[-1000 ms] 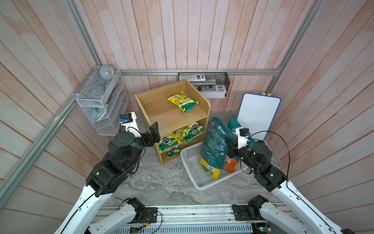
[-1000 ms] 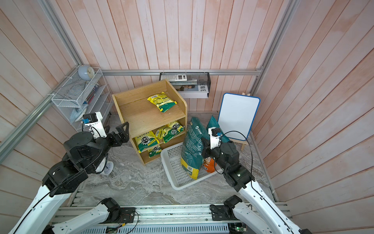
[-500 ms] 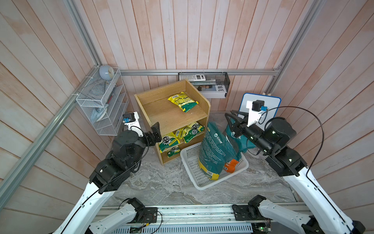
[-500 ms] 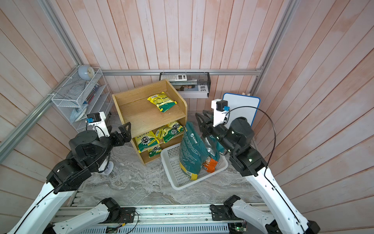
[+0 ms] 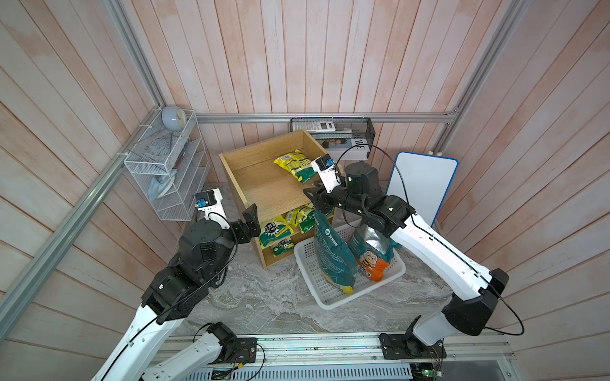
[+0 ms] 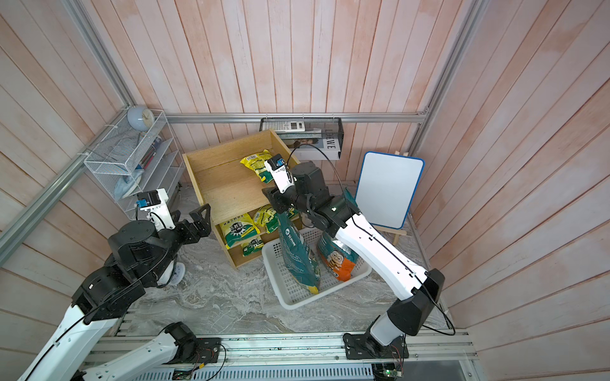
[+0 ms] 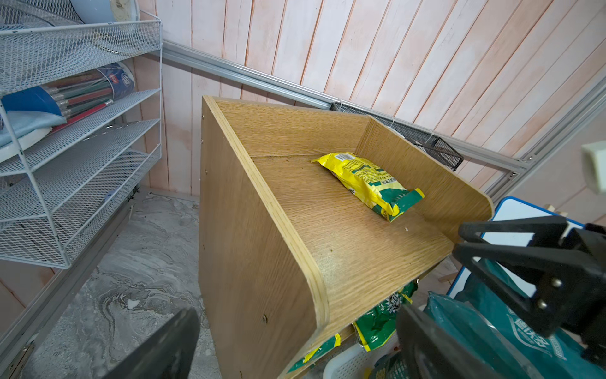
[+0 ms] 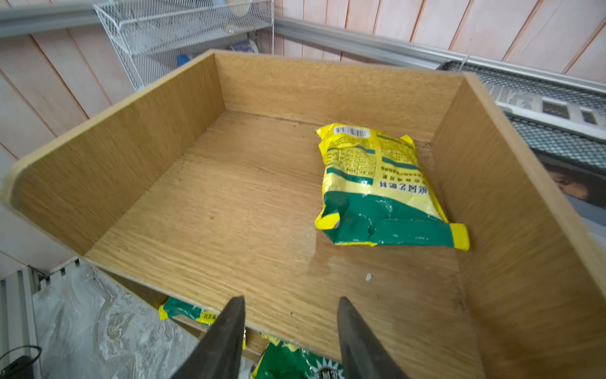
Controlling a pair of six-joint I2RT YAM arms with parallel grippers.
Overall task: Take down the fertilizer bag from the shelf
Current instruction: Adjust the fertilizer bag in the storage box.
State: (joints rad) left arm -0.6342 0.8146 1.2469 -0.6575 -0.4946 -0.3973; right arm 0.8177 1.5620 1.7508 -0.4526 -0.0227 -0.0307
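The light-wood shelf [image 5: 264, 188] [image 6: 224, 188] stands at the back of the marble table. A yellow-and-green fertilizer bag [image 5: 294, 165] [image 6: 257, 165] [image 7: 370, 183] [image 8: 377, 187] lies flat on its top tier, near the back right corner. My right gripper [image 5: 313, 201] [image 6: 273, 199] [image 8: 290, 298] hovers at the top tier's front right edge, open and empty, a short way from the bag. My left gripper [image 5: 252, 220] [image 6: 199, 219] [image 7: 295, 315] stands open and empty beside the shelf's left front corner.
More yellow-green bags [image 5: 275, 231] fill the lower tiers. A white basket [image 5: 326, 305] right of the shelf holds a tall teal bag [image 5: 331, 254] and an orange-bottomed bag [image 5: 371, 260]. A whiteboard [image 5: 419, 184], a white wire rack [image 5: 165, 178] and a black mesh tray [image 5: 343, 132] line the walls.
My right arm has risen from the basket and swung left to the shelf's top front edge, and its jaws have opened. The left gripper has barely moved.
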